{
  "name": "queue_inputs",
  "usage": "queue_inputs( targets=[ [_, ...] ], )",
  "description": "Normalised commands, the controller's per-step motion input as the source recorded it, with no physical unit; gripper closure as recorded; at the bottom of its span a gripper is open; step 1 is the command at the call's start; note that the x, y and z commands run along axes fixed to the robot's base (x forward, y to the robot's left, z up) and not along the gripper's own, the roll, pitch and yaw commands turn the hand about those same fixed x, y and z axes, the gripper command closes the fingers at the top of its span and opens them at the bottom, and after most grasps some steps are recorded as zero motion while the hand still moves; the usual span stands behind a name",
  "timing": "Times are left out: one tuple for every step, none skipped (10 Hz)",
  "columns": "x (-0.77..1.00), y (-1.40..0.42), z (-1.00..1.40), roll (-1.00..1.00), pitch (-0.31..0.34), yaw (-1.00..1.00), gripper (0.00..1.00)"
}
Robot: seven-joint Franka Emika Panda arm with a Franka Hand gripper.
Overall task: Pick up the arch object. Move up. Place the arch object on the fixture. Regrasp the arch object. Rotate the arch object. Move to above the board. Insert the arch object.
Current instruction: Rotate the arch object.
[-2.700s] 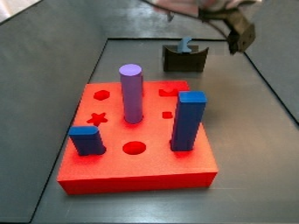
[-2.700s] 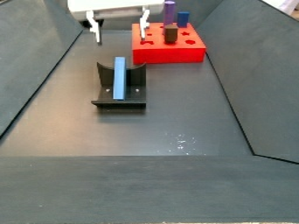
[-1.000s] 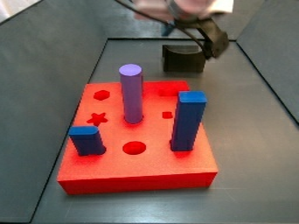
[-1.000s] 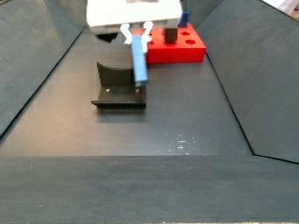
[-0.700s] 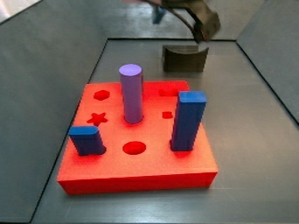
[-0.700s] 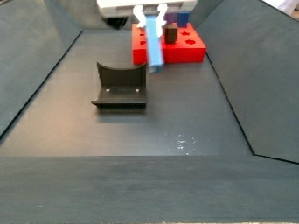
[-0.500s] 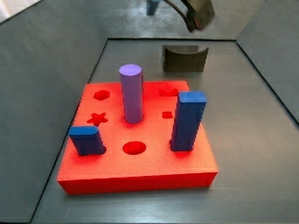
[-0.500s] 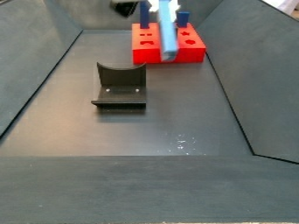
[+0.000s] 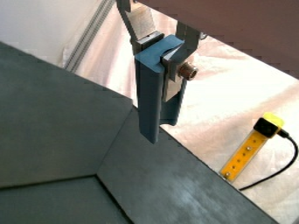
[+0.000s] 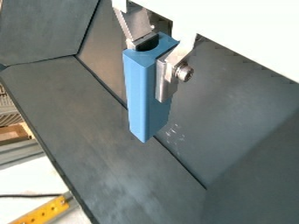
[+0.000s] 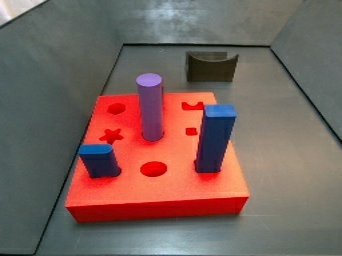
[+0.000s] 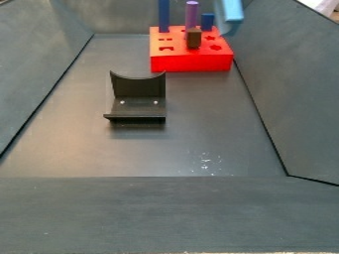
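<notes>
My gripper is shut on the arch object, a pale grey-blue bar that hangs down lengthwise from the fingers; both wrist views show this grip, with the bar well above the dark floor. In a side view only the bar's lower end shows at the frame's top, high above the red board; the gripper itself is out of frame in both side views. The fixture stands empty, also in the other side view. The board's arch hole is open.
On the board stand a purple cylinder, a tall blue square peg and a short blue peg. Star and round holes are open. Sloped dark walls enclose the floor. A yellow strip with a black cable lies outside the bin.
The gripper has lifted the arch object off the fixture, carried it up and toward the board, and left a side view's frame. The fixture is now empty.
</notes>
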Motion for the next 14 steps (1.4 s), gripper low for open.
queue_inputs(
  targets=[
    [0.0,0.0,0.0,-1.0,-0.095,-0.02,1.0],
    [0.03,0.03,0.01,-1.0,-0.091,-0.02,1.0],
    [0.0,0.04,0.04,-1.0,-0.096,-0.02,1.0],
    [-0.06,0.02,0.03,-1.0,-0.104,-0.03,1.0],
    [-0.04,0.02,0.01,-1.0,-0.105,-0.04,1.0],
    [-0.02,0.02,0.0,-1.0,-0.1,-0.04,1.0],
    [-0.01,0.01,0.0,-1.0,-0.095,-0.05,1.0],
    [-0.01,0.01,0.01,-1.0,-0.092,-0.06,1.0],
    [-0.03,0.02,0.01,-1.0,-0.092,-0.06,1.0],
    [-0.03,0.02,0.01,-1.0,-0.093,-0.07,1.0],
    [-0.03,0.02,0.01,-1.0,-0.089,-0.07,1.0],
    [-0.02,0.02,0.0,-1.0,-0.087,-0.07,1.0],
    [-0.02,0.02,0.0,-0.77,-0.068,-0.05,1.0],
    [-0.02,0.01,0.0,-0.47,-0.048,-0.03,1.0]
  ],
)
